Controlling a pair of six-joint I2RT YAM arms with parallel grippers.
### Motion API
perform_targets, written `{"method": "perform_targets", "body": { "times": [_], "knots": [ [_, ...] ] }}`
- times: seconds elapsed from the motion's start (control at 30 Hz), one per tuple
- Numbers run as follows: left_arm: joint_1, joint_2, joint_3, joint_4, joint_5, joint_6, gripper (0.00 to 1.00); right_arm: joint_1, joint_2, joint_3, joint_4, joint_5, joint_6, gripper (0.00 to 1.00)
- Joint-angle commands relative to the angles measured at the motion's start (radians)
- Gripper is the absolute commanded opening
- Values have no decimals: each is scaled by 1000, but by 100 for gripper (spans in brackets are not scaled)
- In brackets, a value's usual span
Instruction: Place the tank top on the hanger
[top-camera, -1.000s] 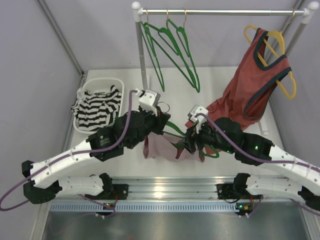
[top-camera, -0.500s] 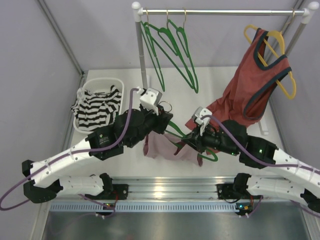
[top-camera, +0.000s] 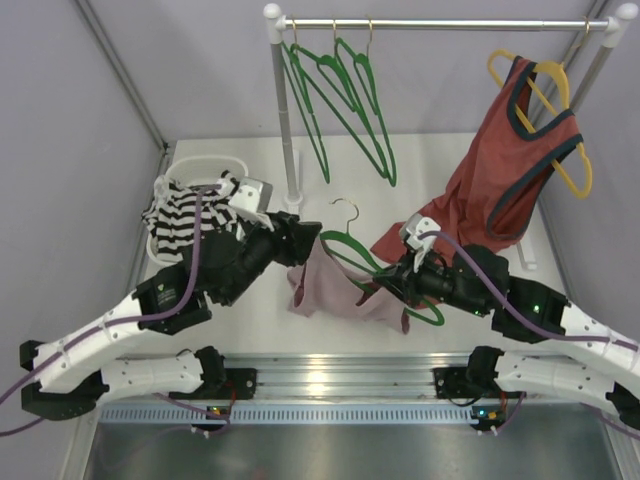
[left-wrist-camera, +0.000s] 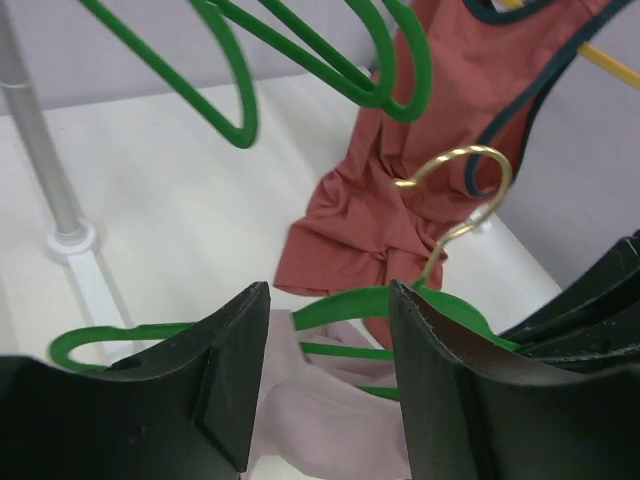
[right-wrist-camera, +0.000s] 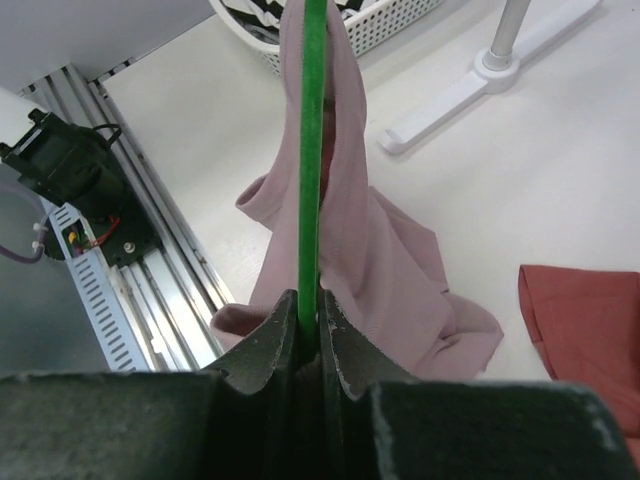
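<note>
My right gripper (right-wrist-camera: 310, 318) clenches the thin green triangular hanger (right-wrist-camera: 312, 150), left gripper (left-wrist-camera: 328, 310) released; unsupported, the soft dusty-pink tank top (right-wrist-camera: 385, 270) may slide off

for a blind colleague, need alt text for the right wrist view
The right gripper is shut on the green hanger, with the pink tank top draped over it above a white table. A red top lies at lower right.

Mauve tank top (top-camera: 325, 288) drapes over the green hanger (top-camera: 350, 250) (brass hook bare).
</note>
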Motion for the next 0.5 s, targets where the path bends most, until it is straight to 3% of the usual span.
{"method": "perform_targets", "body": {
  "times": [0.0,0.47],
  "knots": [
    [10,-83,-48,15,-77,-20,56,-12,-37,19,37,37,21,0],
    [11,-141,-310,114,5,-13,59,-12,-41,71,13,34,15,0]
  ]
}}
